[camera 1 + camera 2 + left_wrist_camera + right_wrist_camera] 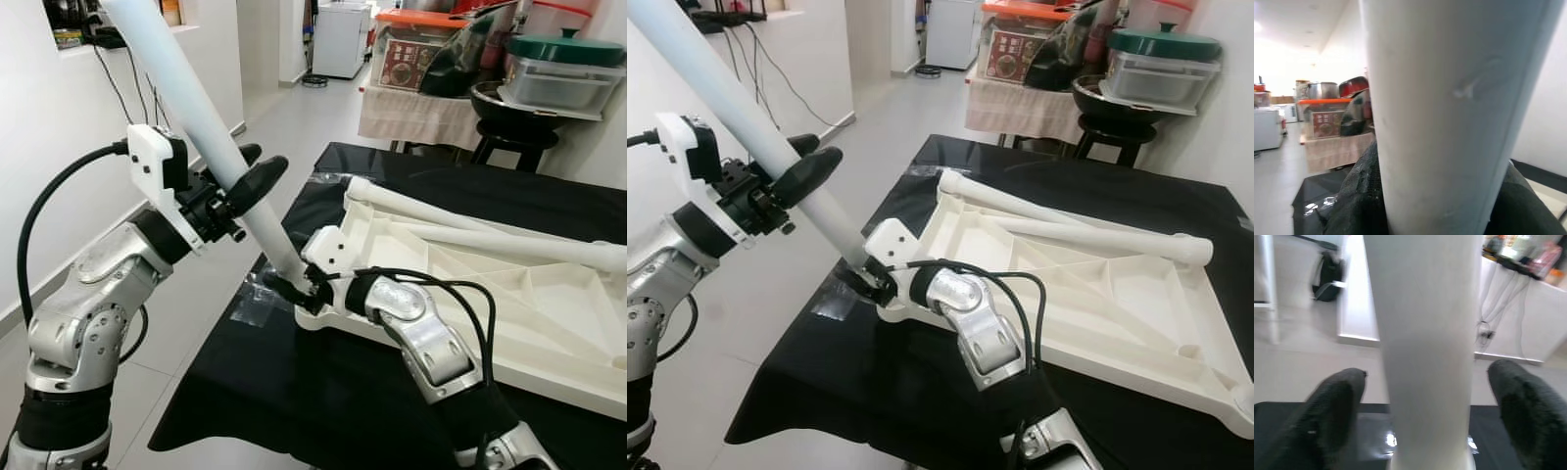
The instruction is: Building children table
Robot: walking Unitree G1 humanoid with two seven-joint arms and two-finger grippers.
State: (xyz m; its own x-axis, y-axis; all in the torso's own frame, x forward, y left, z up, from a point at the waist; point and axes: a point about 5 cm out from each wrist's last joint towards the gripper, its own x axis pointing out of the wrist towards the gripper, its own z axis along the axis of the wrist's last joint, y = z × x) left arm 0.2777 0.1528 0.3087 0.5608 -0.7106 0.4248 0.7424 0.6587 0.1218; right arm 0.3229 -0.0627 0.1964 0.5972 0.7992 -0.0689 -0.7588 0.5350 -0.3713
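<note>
A long white table leg (pixel 206 127) leans up to the left, its lower end up in the air by the near left corner of the upturned white tabletop (pixel 529 304). My left gripper (pixel 257 168) is shut on the leg about halfway up; the leg (pixel 1449 117) is seen close up in the left wrist view. Down at the leg's foot, my right gripper (pixel 291 290) is open, its fingers (pixel 1334 416) standing on either side of the leg (pixel 1425 347) with gaps between. Two more white legs (pixel 470 223) lie across the tabletop's underside.
The tabletop rests on a black-covered table (pixel 313 401) whose left edge drops to a pale tiled floor (pixel 284 127). A white wall (pixel 49 176) runs along the left. Behind stand a stool with a dark pot (pixel 509 113), stacked containers (pixel 563 69) and a white appliance (pixel 341 39).
</note>
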